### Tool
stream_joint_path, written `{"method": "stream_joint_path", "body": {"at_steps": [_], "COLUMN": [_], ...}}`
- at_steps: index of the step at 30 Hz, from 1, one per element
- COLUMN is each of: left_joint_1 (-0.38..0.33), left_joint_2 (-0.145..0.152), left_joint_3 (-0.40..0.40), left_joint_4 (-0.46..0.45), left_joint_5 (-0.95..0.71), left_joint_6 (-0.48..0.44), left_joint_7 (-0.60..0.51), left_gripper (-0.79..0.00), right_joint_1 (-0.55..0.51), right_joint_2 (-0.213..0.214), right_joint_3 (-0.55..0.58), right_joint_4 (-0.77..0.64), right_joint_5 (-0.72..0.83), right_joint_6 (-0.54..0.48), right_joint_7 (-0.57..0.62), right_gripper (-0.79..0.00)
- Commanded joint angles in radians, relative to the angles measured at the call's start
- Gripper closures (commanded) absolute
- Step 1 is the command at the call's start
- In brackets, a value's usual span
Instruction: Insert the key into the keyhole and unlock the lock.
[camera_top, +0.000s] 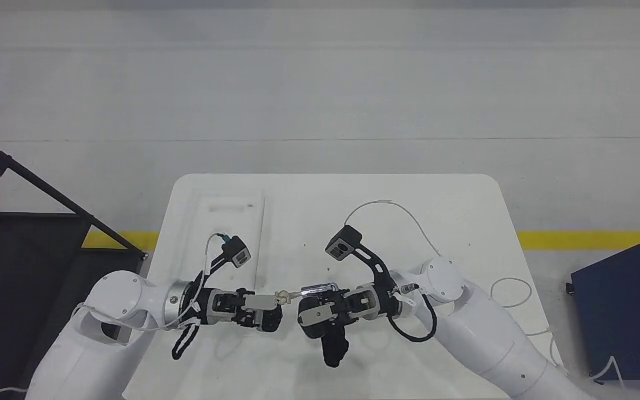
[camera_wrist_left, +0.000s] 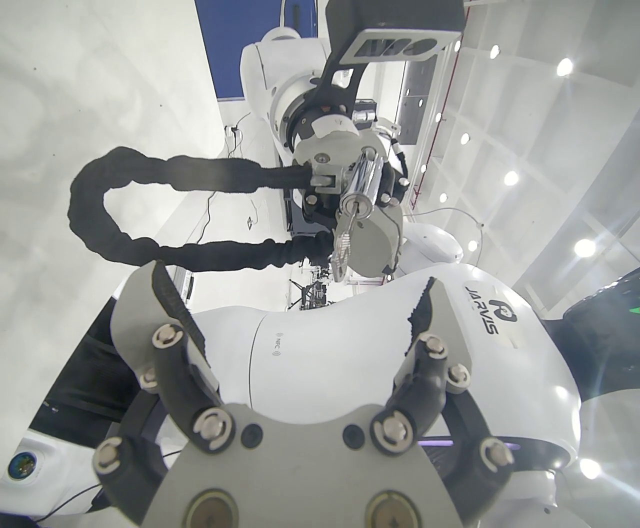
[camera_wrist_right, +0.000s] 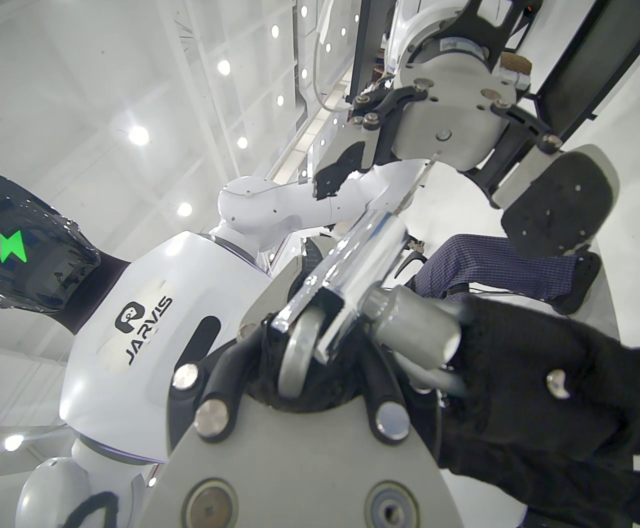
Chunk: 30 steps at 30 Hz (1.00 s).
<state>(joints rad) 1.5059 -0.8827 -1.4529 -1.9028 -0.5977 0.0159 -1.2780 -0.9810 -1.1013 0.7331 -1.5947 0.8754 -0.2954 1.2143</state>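
Both arms meet over the near half of the white bench (camera_top: 420, 200), wrists facing each other. Right gripper (camera_top: 320, 312) is clamped tight on the lock (camera_wrist_right: 350, 260), its chrome body pinched between the fingers and pointing at the other arm. The lock's black fabric-sleeved cable loop (camera_wrist_left: 95, 200) curls out to one side of that gripper; from the top view it droops toward the bench's near edge. Key (camera_wrist_left: 342, 245) sits with its blade in the keyhole (camera_wrist_left: 356, 204) at the free end of the chrome body, its bow sticking out into the gap between the two arms. Left gripper (camera_wrist_left: 292, 285) is spread wide, with nothing between its fingers (camera_wrist_left: 160, 300); the black pads stand well apart on either side of the line to the key. In the left wrist view the key's bow lies beyond the fingertips, not touching either pad. In the right wrist view the blade's thin edge points out from the lock toward the open left gripper.
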Motion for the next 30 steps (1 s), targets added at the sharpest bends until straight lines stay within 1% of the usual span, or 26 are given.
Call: {"method": "stream_joint_path", "body": {"at_steps": [1,3,6,10,12,14,16,22,26,30], "left_joint_1": [0.004,0.008,0.027,0.045,0.052,0.054,0.057,0.06,0.073,0.079], "left_joint_2": [0.0,-0.001,0.0,0.0,0.0,0.0,0.0,0.001,0.001,0.002], "left_joint_3": [-0.005,-0.012,-0.019,-0.013,-0.011,-0.01,-0.007,-0.011,-0.023,-0.032], "left_joint_4": [0.001,-0.004,-0.032,-0.068,-0.079,-0.087,-0.095,-0.096,-0.091,-0.08], "left_joint_5": [-0.002,0.01,0.07,0.092,0.095,0.097,0.104,0.106,0.08,0.038], "left_joint_6": [-0.009,-0.026,-0.018,-0.013,-0.014,-0.014,-0.012,-0.017,-0.044,-0.081], "left_joint_7": [0.013,0.044,0.112,0.141,0.148,0.15,0.149,0.148,0.14,0.1], "left_gripper": [-0.785,-0.785,-0.785,-0.785,-0.48,-0.326,-0.249,-0.185,-0.215,-0.219], "right_joint_1": [0.0,0.0,0.0,0.0,0.0,0.0,0.0,0.0,0.0,0.0], "right_joint_2": [0.0,0.0,0.0,0.0,0.0,0.0,0.0,0.0,0.0,0.0], "right_joint_3": [0.0,0.0,0.0,0.0,0.0,0.0,0.0,0.0,0.0,0.0], "right_joint_4": [0.0,0.0,0.0,0.0,0.0,0.0,0.0,0.0,0.0,0.0], "right_joint_5": [0.0,0.0,0.0,0.0,0.0,0.0,0.0,0.0,0.0,0.0], "right_joint_6": [0.0,0.0,0.0,0.0,0.0,0.0,0.0,0.0,0.0,0.0], "right_joint_7": [0.0,0.0,0.0,0.0,0.0,0.0,0.0,0.0,0.0,0.0], "right_gripper": [0.0,0.0,0.0,0.0,0.0,0.0,0.0,0.0,0.0,0.0]}}
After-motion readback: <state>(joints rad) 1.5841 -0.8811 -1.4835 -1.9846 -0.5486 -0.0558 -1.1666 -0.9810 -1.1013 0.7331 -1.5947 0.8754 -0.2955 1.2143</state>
